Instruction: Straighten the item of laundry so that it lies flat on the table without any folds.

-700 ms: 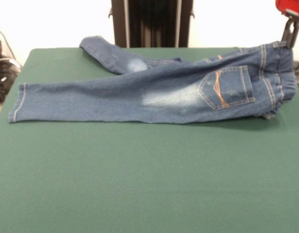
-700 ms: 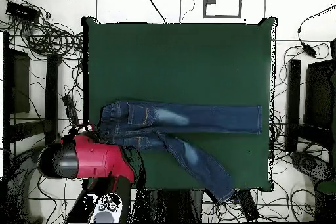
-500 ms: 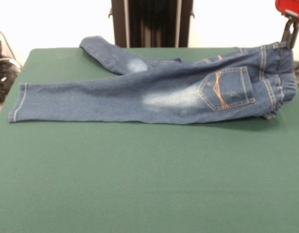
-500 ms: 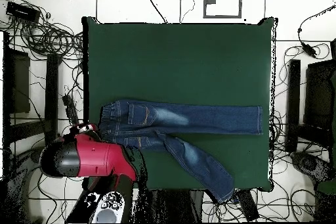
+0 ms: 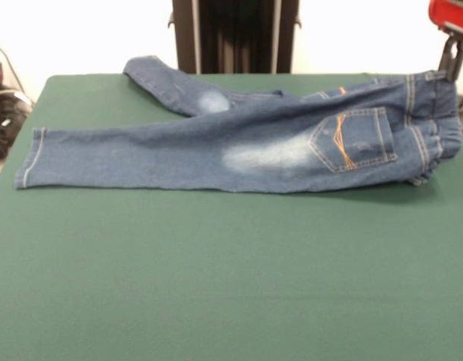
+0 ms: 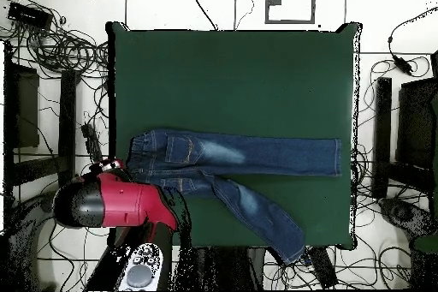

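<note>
We are seeing tangled black cables point(image 6: 73, 49) lying on the white floor point(image 6: 180, 4) beside dark frames point(image 6: 43, 126), and a grey outlined square point(image 6: 291, 2) sitting on the floor. A dark upright post point(image 5: 235, 36) is standing behind.

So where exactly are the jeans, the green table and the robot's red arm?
jeans point(image 5: 265, 154): front view, on the faded patch of the near leg.
green table point(image 5: 231, 278): front view, on the bare cloth below the jeans.
red arm point(image 6: 120, 205): overhead view, on its red casing.

Robotics lab: felt-topped table point(image 6: 231, 66), tangled floor cables point(image 6: 64, 49), equipment racks point(image 6: 21, 109).
</note>
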`<state>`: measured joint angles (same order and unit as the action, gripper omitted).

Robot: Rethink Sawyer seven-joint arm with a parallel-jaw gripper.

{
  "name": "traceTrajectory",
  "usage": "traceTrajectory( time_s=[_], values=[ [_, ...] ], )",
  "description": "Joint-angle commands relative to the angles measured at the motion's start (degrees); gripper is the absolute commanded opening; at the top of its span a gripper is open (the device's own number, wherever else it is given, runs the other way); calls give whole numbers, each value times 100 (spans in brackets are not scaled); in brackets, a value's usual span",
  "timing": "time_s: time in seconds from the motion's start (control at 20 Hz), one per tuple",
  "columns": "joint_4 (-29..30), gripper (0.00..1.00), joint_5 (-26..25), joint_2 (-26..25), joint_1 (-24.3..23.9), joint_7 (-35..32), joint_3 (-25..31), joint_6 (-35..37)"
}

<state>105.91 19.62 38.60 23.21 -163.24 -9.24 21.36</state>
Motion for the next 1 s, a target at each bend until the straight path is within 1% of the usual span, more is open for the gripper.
traceTrajectory(
  time_s=[0.05,0.25,0.45,0.75,0.9,0.95,1.0],
  values=[
    [-336,0,526,-390,393,-915,1008,-296],
    [-667,0,783,-528,812,-1332,751,5],
    [-872,0,949,-613,1052,-1437,628,173],
    [-1149,0,1267,-708,1349,-1574,574,270],
    [-1276,0,1420,-811,1415,-1579,580,251],
    [-1233,0,1471,-811,1360,-1528,633,203],
    [-1323,0,1508,-842,1429,-1598,562,288]
  ],
)
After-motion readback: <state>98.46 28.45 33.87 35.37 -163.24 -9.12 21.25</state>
